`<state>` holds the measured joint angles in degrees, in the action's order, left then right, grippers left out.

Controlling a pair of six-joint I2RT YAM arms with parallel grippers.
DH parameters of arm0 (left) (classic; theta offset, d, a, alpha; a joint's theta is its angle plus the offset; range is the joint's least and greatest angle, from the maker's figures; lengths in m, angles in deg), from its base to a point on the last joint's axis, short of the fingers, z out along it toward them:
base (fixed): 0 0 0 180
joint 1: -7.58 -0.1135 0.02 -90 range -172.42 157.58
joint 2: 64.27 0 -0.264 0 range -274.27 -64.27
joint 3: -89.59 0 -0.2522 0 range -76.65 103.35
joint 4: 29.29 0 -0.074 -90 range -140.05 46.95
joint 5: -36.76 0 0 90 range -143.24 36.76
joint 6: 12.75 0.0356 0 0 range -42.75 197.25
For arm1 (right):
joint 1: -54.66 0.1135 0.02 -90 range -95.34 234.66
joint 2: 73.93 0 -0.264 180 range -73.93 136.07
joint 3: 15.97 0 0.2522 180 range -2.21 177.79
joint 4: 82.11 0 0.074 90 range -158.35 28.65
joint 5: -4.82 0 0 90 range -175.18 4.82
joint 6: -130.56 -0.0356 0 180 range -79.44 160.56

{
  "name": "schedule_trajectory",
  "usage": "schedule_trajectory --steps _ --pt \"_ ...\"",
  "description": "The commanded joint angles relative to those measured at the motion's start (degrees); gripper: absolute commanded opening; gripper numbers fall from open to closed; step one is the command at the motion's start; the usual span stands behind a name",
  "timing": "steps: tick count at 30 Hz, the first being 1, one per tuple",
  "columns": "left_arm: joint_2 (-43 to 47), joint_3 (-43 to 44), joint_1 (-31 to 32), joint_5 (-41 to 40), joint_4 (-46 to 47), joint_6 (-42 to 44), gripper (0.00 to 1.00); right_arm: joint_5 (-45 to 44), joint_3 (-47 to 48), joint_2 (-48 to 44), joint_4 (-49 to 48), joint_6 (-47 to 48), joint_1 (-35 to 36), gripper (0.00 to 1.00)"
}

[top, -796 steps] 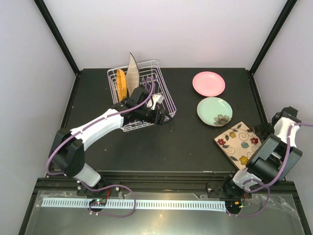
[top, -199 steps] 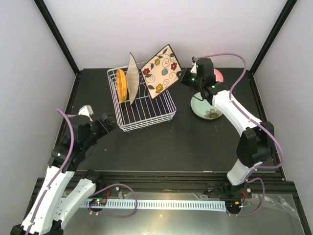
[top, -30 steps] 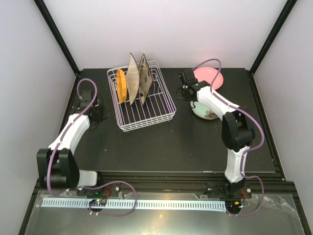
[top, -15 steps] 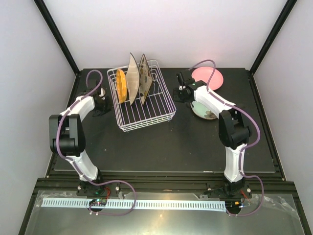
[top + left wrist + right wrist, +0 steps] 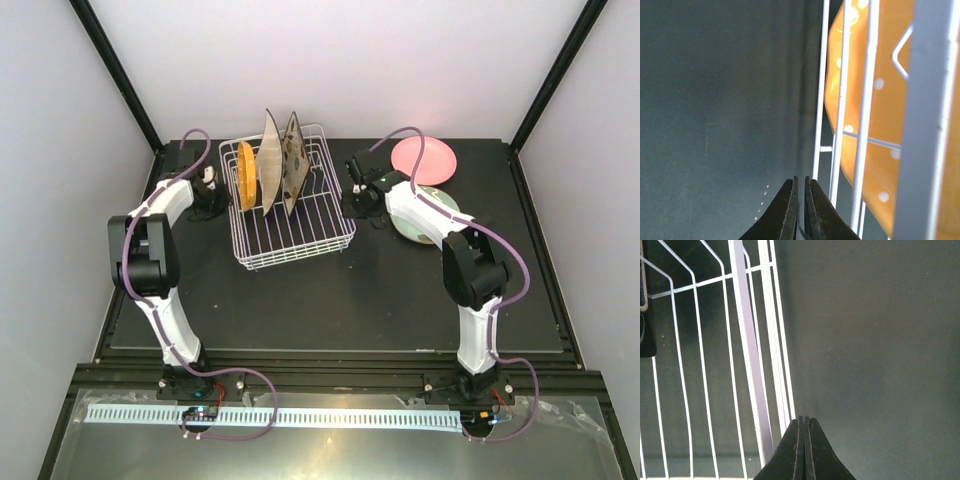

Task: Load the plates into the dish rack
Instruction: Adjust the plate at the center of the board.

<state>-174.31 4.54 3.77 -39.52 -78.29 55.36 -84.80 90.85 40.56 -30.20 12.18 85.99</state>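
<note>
Beside the dish rack (image 5: 300,236), left gripper (image 5: 800,181) and right gripper (image 5: 802,420), both closed, empty.

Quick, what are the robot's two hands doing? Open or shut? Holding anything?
Left gripper: shut, holding nothing, beside the dish rack.
Right gripper: shut, holding nothing.

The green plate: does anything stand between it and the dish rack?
Only the right arm, which reaches over the green plate, with the right gripper closed beside the dish rack. No other thing shows between them.
</note>
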Motion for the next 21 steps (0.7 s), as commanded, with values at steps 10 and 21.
schedule_trajectory --steps 10,21 --pt "-9.0 15.6 0.2 7.6 -3.7 4.6 0.07 10.7 -0.7 -1.5 1.7 -4.4 6.9 0.01" --pt "-15.1 25.7 -0.3 12.6 -6.0 5.6 0.06 12.0 -2.8 -2.4 3.5 -5.1 9.3 0.01"
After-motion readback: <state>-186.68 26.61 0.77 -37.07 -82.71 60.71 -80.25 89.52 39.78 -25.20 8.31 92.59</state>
